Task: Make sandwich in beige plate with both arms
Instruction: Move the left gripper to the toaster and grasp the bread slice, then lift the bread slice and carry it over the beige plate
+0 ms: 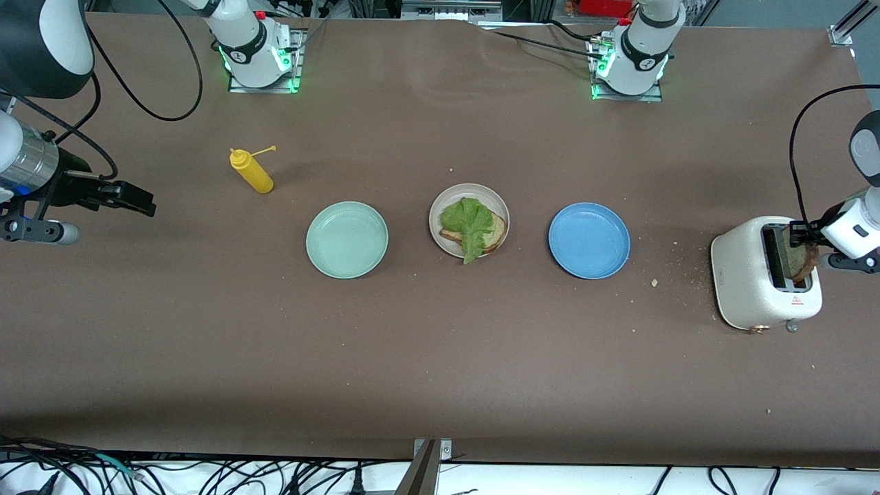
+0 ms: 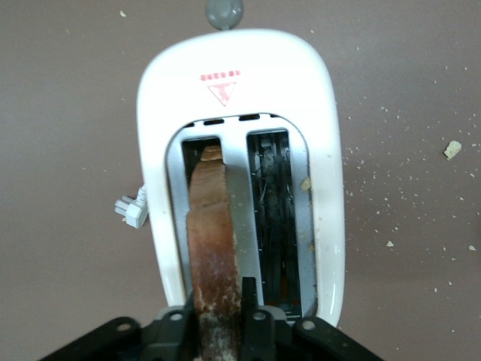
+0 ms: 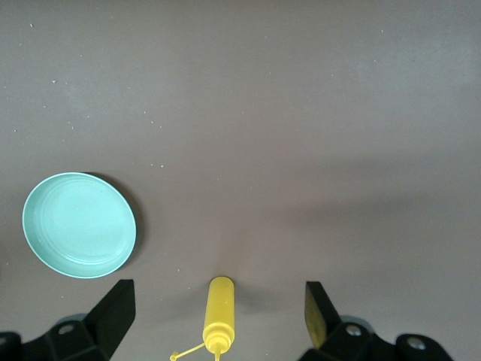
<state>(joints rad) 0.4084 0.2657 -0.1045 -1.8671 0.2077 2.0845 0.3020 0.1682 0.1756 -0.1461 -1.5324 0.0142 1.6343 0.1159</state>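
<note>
The beige plate (image 1: 440, 206) sits mid-table between a mint-green and a blue plate. It holds one brown bread slice (image 1: 495, 232) with a ruffled green lettuce leaf (image 1: 469, 221) on top. My left gripper (image 1: 801, 237) is over the white toaster (image 1: 746, 275) at the left arm's end. It is shut on a second brown bread slice (image 1: 804, 262) that stands upright in a toaster slot. In the left wrist view the slice (image 2: 214, 233) rises from the slot between my gripper's (image 2: 218, 301) black fingers (image 2: 248, 295). My right gripper (image 1: 127, 197) hangs open and empty over the right arm's end.
A mint-green plate (image 1: 347, 239) and a blue plate (image 1: 589, 240) flank the beige one. A yellow squeeze bottle (image 1: 251, 172) lies toward the right arm's end, and the right wrist view shows it (image 3: 219, 312) with the mint plate (image 3: 79, 224). Crumbs lie beside the toaster (image 2: 240, 83).
</note>
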